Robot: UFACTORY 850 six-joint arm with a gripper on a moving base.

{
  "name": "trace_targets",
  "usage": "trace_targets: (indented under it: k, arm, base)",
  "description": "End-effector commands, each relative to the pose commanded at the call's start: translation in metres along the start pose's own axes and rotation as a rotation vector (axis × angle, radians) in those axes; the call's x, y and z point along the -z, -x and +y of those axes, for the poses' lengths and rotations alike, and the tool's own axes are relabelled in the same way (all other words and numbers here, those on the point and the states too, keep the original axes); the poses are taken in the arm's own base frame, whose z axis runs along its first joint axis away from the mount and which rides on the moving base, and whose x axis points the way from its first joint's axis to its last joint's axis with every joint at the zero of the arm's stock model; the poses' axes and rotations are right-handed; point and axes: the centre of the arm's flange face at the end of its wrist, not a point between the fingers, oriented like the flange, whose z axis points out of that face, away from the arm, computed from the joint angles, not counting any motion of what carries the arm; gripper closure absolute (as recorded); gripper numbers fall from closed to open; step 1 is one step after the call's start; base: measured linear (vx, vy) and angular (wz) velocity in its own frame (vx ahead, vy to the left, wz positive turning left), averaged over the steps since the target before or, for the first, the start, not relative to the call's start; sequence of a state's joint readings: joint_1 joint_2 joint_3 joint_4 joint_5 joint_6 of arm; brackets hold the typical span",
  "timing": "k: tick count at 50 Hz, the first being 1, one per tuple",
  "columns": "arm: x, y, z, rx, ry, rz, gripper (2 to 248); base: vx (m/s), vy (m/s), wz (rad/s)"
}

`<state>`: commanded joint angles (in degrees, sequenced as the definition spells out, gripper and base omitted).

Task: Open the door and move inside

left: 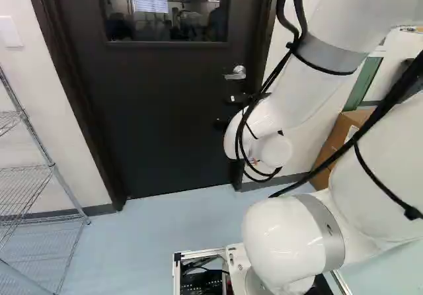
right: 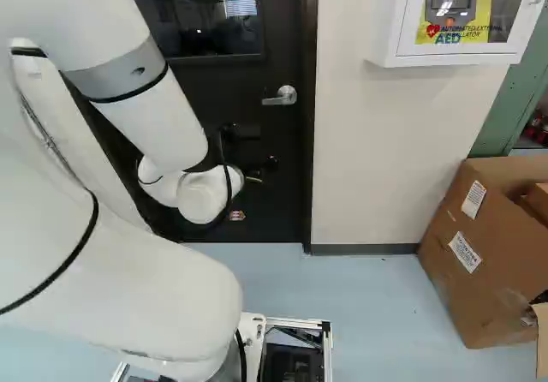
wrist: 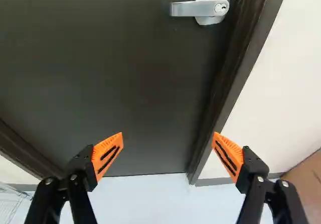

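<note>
The dark door (left: 165, 110) stands closed in its frame, with a window in its upper part. Its silver lever handle (left: 235, 73) is level and shows also in the right base view, as the handle (right: 281, 96). My gripper (right: 253, 149) is in front of the door, lower than the handle, partly hidden by the wrist. Seen from the wrist, the gripper (wrist: 168, 138) is open wide, its orange pads (wrist: 108, 153) far apart with nothing between them. The handle (wrist: 205, 6) lies ahead of the fingers, touched by neither.
A wire rack (left: 39, 169) stands left of the door. Right of the door frame (right: 310, 142) are a white wall (right: 385, 159), a white wall cabinet (right: 454, 56) and cardboard boxes (right: 479, 245). Blue-grey floor (right: 377, 313) lies before the door.
</note>
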<state>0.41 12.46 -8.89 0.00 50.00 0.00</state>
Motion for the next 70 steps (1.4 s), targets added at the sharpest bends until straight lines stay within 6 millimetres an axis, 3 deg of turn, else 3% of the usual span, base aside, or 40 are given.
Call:
trace_targets:
  k: [70]
  arm:
    - [-0.048, -0.093, 0.000, 0.000, 0.001, 0.171, 3]
  base:
    - [0.000, 0.000, 0.000]
